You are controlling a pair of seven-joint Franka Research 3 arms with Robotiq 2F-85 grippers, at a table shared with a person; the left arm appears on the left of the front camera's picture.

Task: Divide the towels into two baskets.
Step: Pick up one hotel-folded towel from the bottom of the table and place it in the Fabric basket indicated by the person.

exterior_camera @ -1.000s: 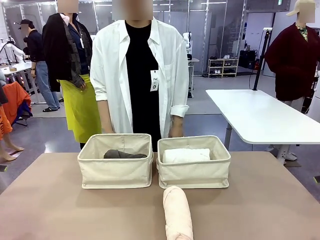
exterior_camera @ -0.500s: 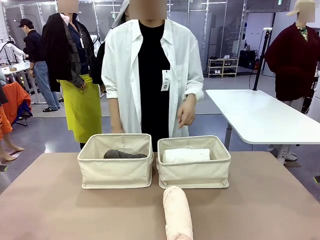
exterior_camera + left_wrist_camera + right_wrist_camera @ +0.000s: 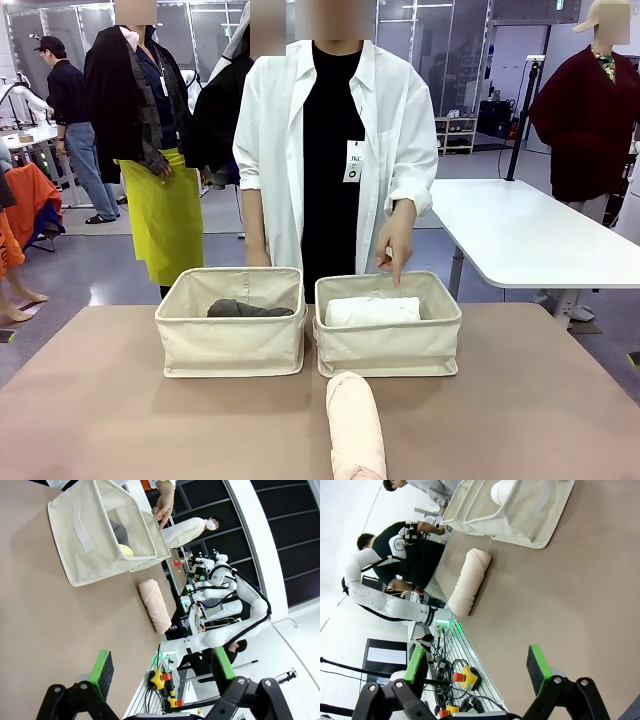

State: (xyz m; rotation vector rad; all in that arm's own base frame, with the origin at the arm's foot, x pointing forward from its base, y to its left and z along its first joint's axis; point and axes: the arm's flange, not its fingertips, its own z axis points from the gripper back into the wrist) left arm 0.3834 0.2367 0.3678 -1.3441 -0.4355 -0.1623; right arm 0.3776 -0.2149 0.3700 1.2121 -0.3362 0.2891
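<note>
Pink towel (image 3: 355, 428) lies lengthwise, pointing at the right basket (image 3: 388, 345).

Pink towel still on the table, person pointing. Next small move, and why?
Probably send the open right gripper toward the pink towel. It lies on the table in front of the right basket, at which the person's hand points; that basket shows one white towel.
</note>
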